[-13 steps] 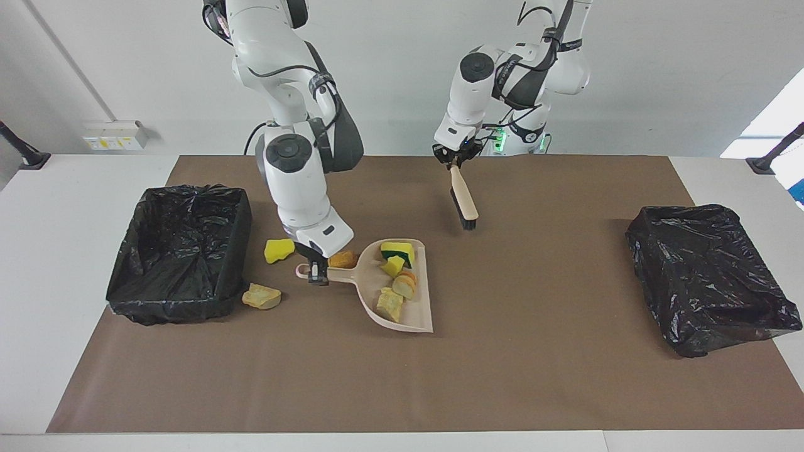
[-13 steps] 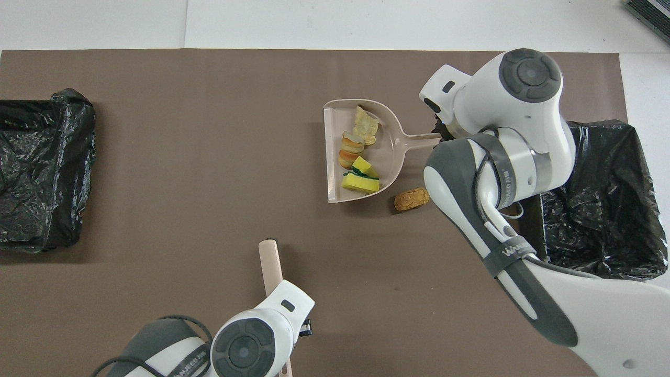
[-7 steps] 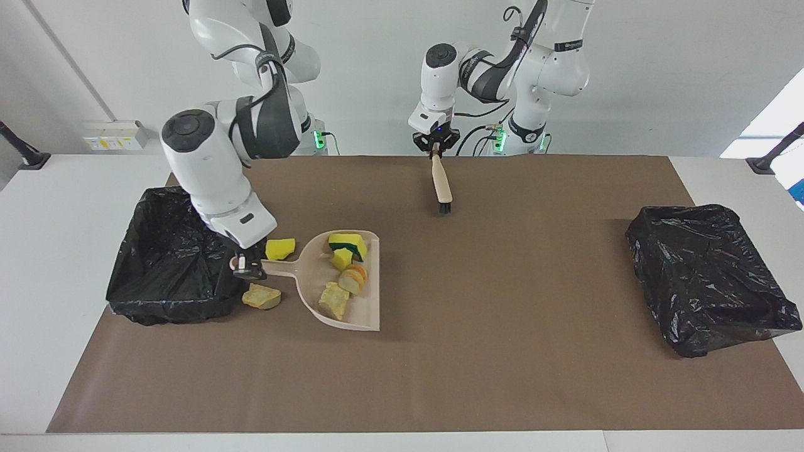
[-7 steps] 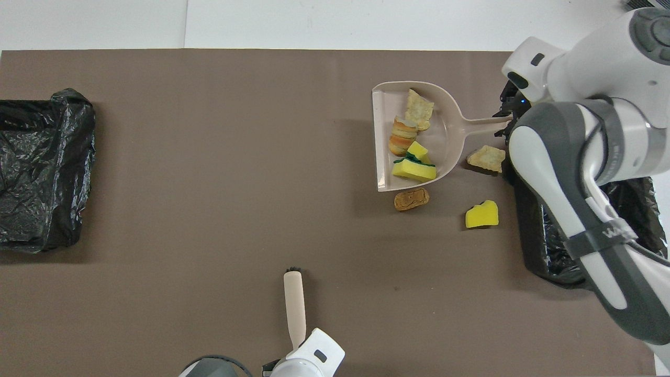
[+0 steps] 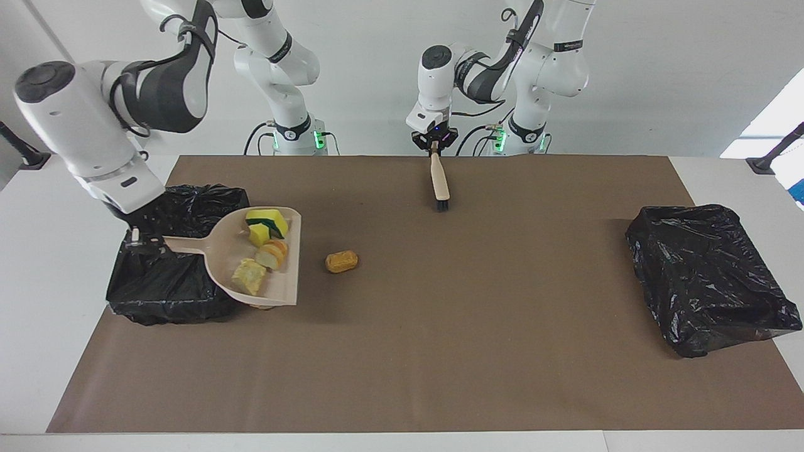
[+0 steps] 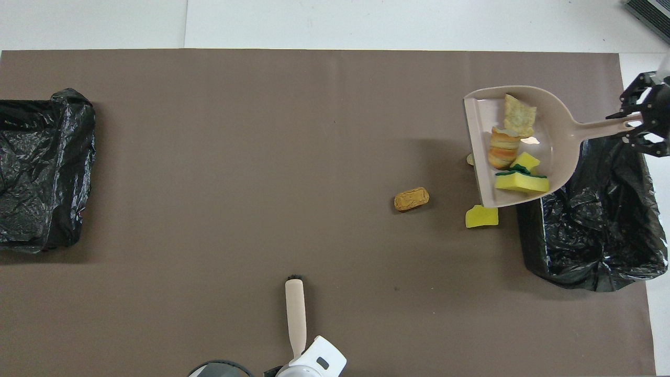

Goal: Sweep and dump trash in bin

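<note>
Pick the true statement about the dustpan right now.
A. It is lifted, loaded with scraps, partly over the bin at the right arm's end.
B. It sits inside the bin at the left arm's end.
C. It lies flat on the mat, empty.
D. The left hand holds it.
A: the right hand holds the dustpan by its handle, raised with scraps inside, partly over the bin.

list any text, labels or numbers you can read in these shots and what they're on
None can be read.
Wall box: yellow and white labels, too small to read.
Dustpan, brush, both bins: no print shows.
</note>
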Controlling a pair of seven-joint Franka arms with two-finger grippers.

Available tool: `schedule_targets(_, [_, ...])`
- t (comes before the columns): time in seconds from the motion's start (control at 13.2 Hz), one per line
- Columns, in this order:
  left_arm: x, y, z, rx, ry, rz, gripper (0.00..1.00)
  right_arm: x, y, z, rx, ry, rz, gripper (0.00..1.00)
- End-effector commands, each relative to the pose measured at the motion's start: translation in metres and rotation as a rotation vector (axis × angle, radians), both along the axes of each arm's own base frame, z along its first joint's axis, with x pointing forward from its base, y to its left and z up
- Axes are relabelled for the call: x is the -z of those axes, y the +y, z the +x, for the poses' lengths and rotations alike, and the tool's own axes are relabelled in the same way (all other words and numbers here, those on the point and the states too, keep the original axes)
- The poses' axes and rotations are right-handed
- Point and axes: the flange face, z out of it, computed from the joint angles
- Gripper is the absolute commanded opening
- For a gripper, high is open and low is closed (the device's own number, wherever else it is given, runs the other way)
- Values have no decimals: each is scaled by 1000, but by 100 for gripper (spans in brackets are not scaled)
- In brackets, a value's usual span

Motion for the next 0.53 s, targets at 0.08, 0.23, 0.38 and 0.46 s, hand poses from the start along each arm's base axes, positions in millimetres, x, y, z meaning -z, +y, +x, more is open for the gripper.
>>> schedule_targets(0.08, [-1,-2,0,-10,19,-12,28,-7,-75,-25,7,15,-51,0])
schedule_targets(0.23, [-6,-11,12,-15,56,8,54,-12,-98,-36,19,49,-169,0])
schedule_targets(0.38, [-18,-13,41,11,89,3,71,-14,-107,-42,18,84,-288,0])
schedule_targets(0.46, [-25,-13,58,15,92,-9,94,-16,-110,-43,31,96,-342,0])
